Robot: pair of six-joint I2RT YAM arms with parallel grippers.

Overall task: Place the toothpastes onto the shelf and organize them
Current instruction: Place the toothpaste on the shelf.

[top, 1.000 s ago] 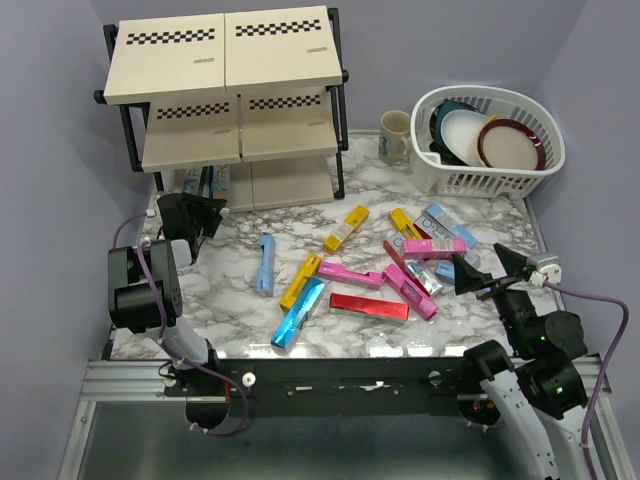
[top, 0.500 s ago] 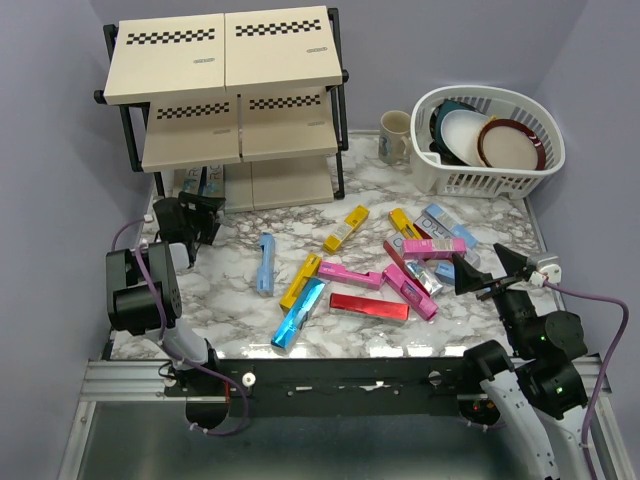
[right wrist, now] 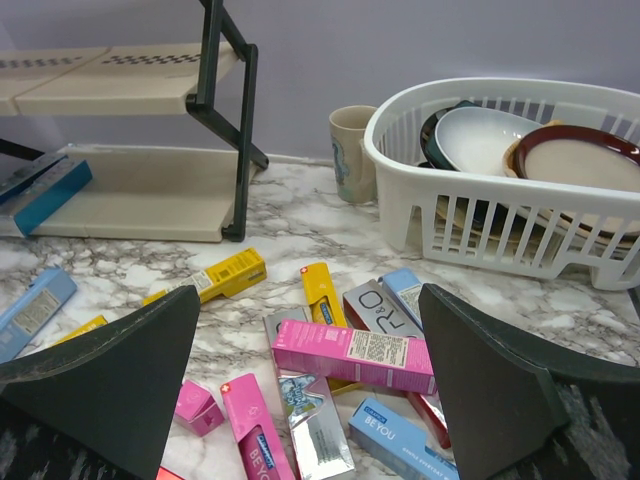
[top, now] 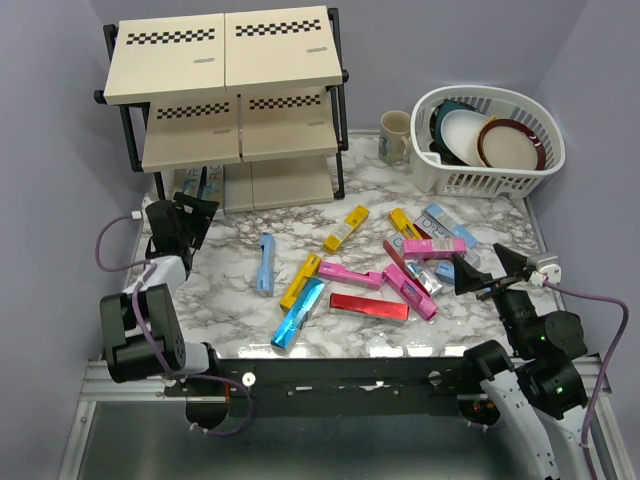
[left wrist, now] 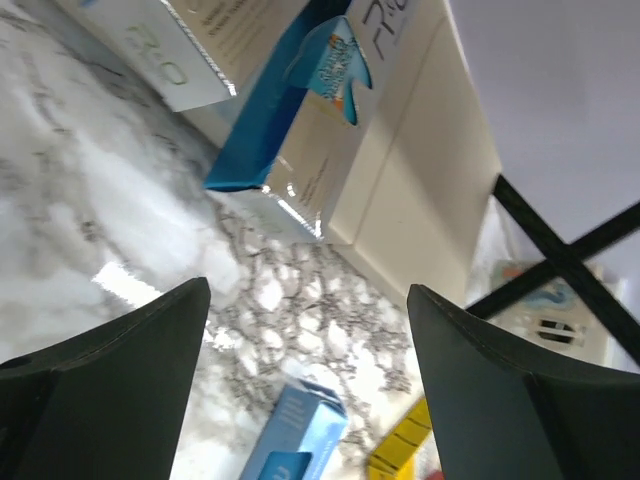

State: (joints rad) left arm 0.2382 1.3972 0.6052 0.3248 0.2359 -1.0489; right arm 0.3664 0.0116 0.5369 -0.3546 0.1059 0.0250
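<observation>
The left fingers (left wrist: 120,370) stand spread apart with nothing between them, low over the counter (top: 225,295) and just in front of the left end of the shelf (top: 225,60). Straight beyond their tips, two of the toothpastes lie slanted on the shelf's bottom board (left wrist: 420,190): silver-white cartons sit side by side, the blue side of one showing between them, their ends reaching the board's front edge. From above, these show as a small pair under the rack's left side. The right fingers (right wrist: 110,370) are likewise wide apart and hold nothing, hovering at the right edge of the loose pile. Directly ahead of them a pink carton (right wrist: 350,352) lies crosswise over a silver carton (right wrist: 315,420), with more cartons crowded around in pink, yellow and light blue. Farther left, other toothpastes lie flat on the marbled counter, well apart from the shelf: a light blue carton (top: 265,263) on its own, a yellow carton (top: 300,282) just beside a metallic teal carton (top: 298,312), and a red carton (top: 368,306) nearest the arms. At the far right corner stands a white basket (top: 490,178) of dishes, with a mug (top: 395,135) beside it.
</observation>
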